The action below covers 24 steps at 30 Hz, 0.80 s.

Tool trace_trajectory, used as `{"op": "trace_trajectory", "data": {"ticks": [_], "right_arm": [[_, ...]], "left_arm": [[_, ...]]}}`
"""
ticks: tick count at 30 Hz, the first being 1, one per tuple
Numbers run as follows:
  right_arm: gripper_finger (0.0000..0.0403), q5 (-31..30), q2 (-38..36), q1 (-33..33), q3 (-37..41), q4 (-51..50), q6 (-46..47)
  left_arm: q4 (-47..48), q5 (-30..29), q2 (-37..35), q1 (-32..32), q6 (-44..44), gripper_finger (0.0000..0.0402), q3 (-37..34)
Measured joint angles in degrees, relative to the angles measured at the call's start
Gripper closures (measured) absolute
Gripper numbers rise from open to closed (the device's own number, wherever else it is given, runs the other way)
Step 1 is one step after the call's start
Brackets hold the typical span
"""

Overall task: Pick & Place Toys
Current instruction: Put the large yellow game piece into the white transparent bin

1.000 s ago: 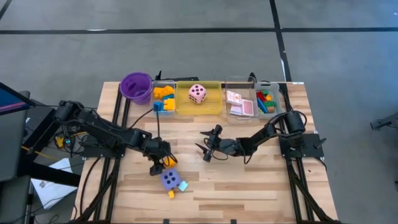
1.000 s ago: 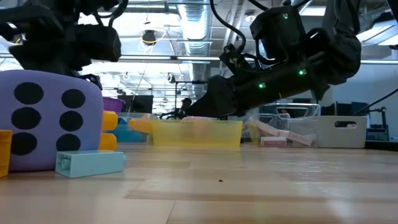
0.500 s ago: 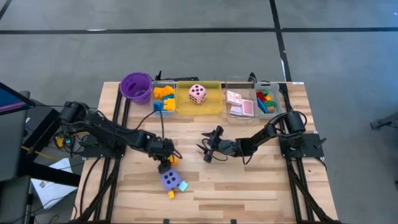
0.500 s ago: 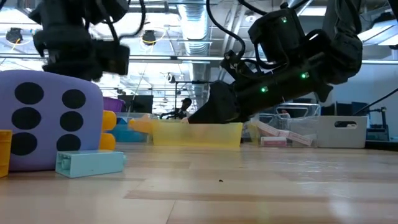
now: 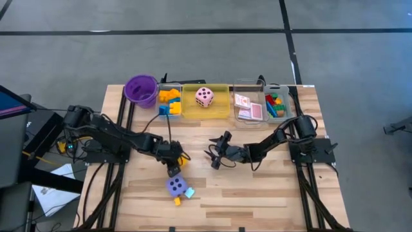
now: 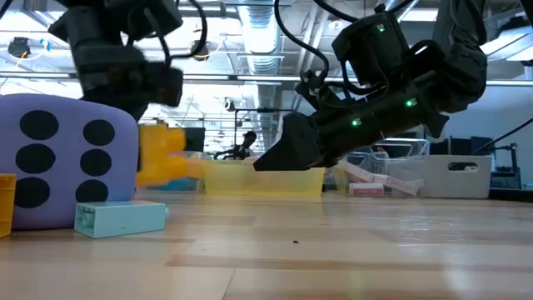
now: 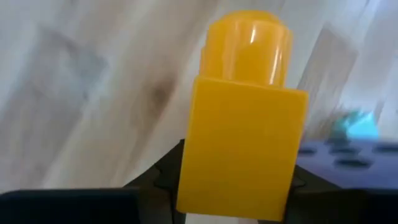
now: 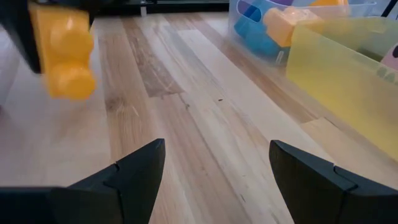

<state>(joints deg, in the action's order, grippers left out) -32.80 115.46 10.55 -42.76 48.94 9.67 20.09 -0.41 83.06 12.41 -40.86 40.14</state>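
Across the wooden table (image 5: 257, 193) we record both arms at mid-depth, with a row of containers along the far edge. From that row we note a purple cup (image 5: 141, 89), a clear tray (image 5: 168, 116) with orange and blue blocks, a yellow tray (image 5: 193, 113) holding the pink die (image 5: 205, 97), a clear tray of pink playing cards (image 5: 249, 107), and a further clear tray of red and green blocks (image 5: 276, 104).

We find the left gripper (image 5: 172, 165) left of centre, just behind the purple die (image 5: 174, 186), pinching a yellow block (image 7: 242, 124). In the left wrist view the block stands between the dark fingers, stud pointing away from the camera; in the low view it hangs clear of the tabletop. We cannot tell from the high view whether the gripper touches the purple die.

We find the right gripper (image 8: 211, 171) near the table's centre, pointing toward the left arm, its fingers (image 8: 314, 180) spread apart with only bare wood between them.

Beside the purple die, at the table's near side, we note a light blue block (image 6: 121, 218) touching it and a small yellow block (image 5: 177, 201) at its near corner.
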Motion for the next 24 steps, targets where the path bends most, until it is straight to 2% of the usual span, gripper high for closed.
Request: {"op": "trace_trajectory", "data": {"ticks": [8, 14, 19, 24], "right_arm": [[0.0121, 0.0, 0.0, 0.0, 0.0, -0.1, 0.0], [0.0121, 0.0, 0.0, 0.3, 0.0, 0.1, 0.0], [0.0121, 0.0, 0.0, 0.3, 0.0, 2.0, -0.2], [0.0121, 0.0, 0.0, -0.9, 0.0, 8.9, -6.3]], "left_arm": [[-0.6, -11.7, -10.1, -1.7, 3.5, 0.0284, 0.0], [1.5, -27.9, -17.4, -4.4, 3.6, 0.0285, 0.0], [1.3, -39.6, -20.6, -10.0, 7.7, 0.0285, 0.0], [1.5, -44.2, -20.8, -18.0, 8.9, 0.0286, 0.0]]}}
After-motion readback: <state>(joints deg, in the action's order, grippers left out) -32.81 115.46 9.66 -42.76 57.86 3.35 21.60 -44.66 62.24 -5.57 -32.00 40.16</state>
